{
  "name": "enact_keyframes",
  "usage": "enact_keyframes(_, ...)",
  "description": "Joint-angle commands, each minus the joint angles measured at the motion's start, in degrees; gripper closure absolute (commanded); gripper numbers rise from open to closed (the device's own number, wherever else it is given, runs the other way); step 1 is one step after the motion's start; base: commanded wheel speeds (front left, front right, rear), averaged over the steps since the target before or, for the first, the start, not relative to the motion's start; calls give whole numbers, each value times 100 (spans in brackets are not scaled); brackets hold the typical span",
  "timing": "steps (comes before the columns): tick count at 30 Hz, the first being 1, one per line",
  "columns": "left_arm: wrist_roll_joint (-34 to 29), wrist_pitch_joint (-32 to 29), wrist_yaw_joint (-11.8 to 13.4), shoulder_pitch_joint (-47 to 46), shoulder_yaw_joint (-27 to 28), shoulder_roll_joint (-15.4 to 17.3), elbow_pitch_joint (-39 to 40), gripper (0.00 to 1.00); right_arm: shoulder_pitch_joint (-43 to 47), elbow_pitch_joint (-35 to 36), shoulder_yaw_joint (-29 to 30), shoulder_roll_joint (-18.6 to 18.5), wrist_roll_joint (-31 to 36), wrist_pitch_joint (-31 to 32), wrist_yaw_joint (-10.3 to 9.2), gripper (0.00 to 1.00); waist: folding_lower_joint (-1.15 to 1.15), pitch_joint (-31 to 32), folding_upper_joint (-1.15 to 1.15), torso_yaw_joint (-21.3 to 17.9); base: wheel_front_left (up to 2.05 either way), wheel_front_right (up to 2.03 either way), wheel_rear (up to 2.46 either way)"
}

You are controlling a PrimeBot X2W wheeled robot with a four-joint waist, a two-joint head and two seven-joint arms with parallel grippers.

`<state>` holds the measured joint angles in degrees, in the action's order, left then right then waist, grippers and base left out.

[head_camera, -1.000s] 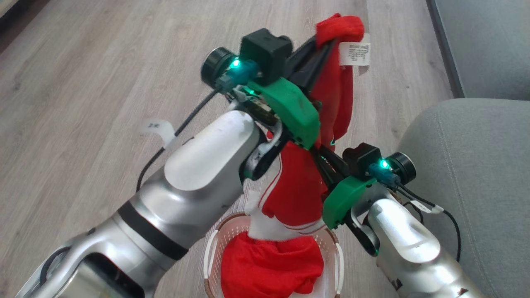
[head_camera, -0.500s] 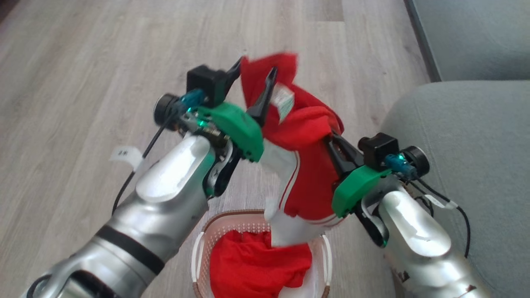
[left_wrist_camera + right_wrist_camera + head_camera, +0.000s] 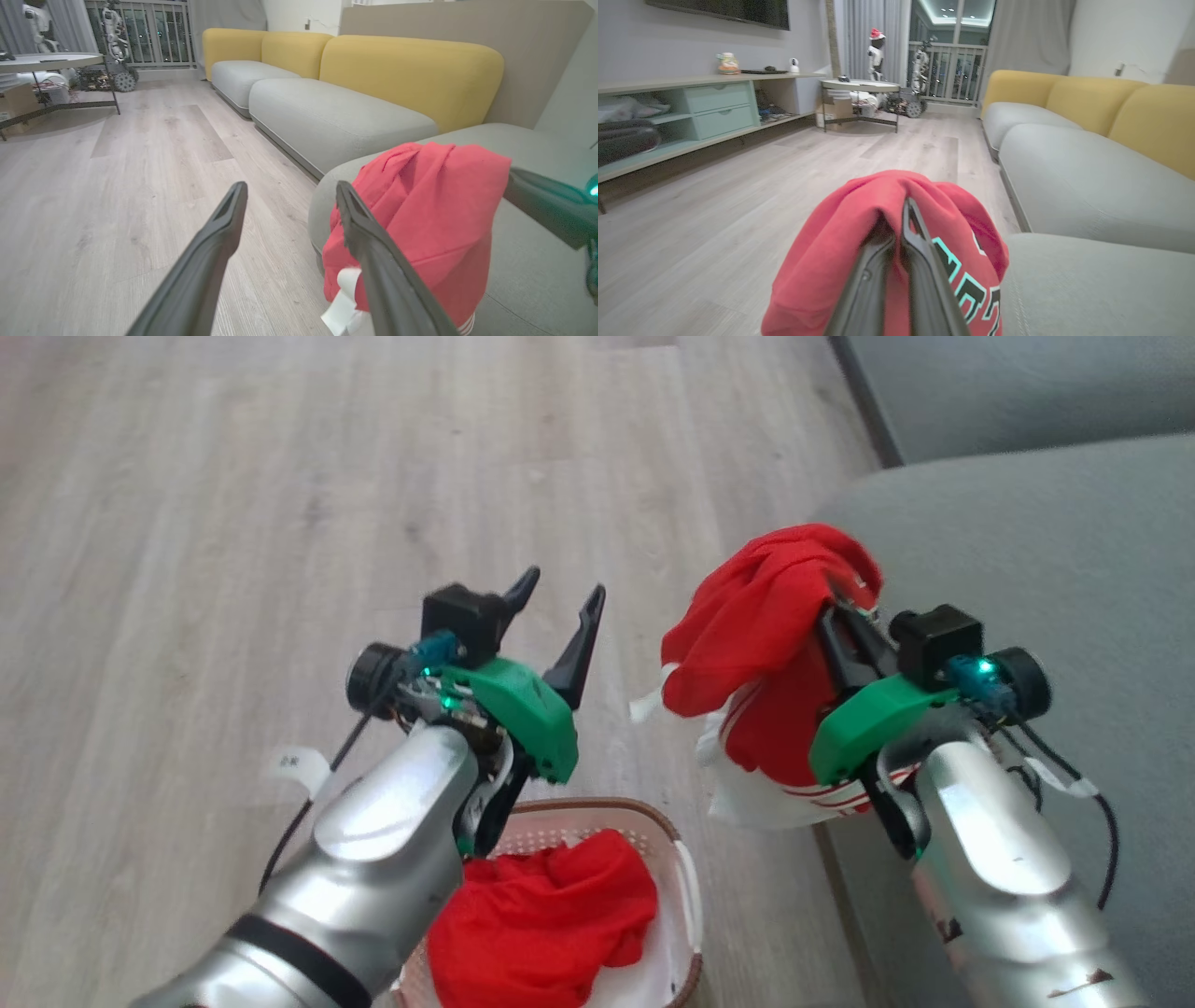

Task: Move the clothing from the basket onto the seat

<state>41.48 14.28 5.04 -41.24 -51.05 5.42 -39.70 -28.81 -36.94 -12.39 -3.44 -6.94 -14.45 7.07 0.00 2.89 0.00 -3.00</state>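
My right gripper [image 3: 834,602] is shut on a red garment [image 3: 766,616] with white stripe trim, which drapes over its fingers and hangs at the front edge of the grey-green seat [image 3: 1074,569]. In the right wrist view the fingers [image 3: 920,261] are pressed together inside the garment [image 3: 840,252], with the seat [image 3: 1087,280] at the lower right. My left gripper [image 3: 565,583] stands open and holds nothing, above the floor and to the left of the garment [image 3: 430,210]. More red clothing [image 3: 546,919] lies in the basket [image 3: 597,805] at the bottom of the head view.
Pale wooden floor [image 3: 280,523] spreads to the left and ahead. Further grey cushions with yellow backs [image 3: 406,70] line the right side. A round table [image 3: 859,86] and a low shelf unit with drawers [image 3: 705,107] stand far off.
My left gripper has let go of the garment, opened and moved down. My right gripper has carried the garment right, to the seat's edge. The head camera has also shifted.
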Motion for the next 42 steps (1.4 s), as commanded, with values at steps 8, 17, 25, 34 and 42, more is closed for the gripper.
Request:
enact_keyframes(8, -372, 71, -57, 144, 393, -10, 363, 0, -300, 458, 411, 37, 432, -55, 42, 100, 0, -155, 0, -891, 0, 0, 0)
enact_keyframes(17, -787, 71, -134, 500, 799, -150, 764, 0, -304, 822, 354, -184, 449, -55, 42, 100, 0, -300, 0, -1724, 0, 0, 0)
enact_keyframes(25, -1091, 72, -237, 667, 945, -227, 870, 0, -333, 897, 305, -439, 253, -55, 42, 100, 0, -403, 0, -1971, 0, 0, 0)
enact_keyframes(34, -1312, 72, -314, 762, 977, -251, 1026, 0, -667, 637, 391, -749, 162, -50, 42, 100, 0, -617, 0, -1517, 0, 0, 0)
enact_keyframes(42, -1517, 72, -288, 605, 998, -253, 1273, 0, -1703, 458, 570, -1435, 10, 127, 42, 100, 0, -1193, 0, -899, 0, 0, 0)
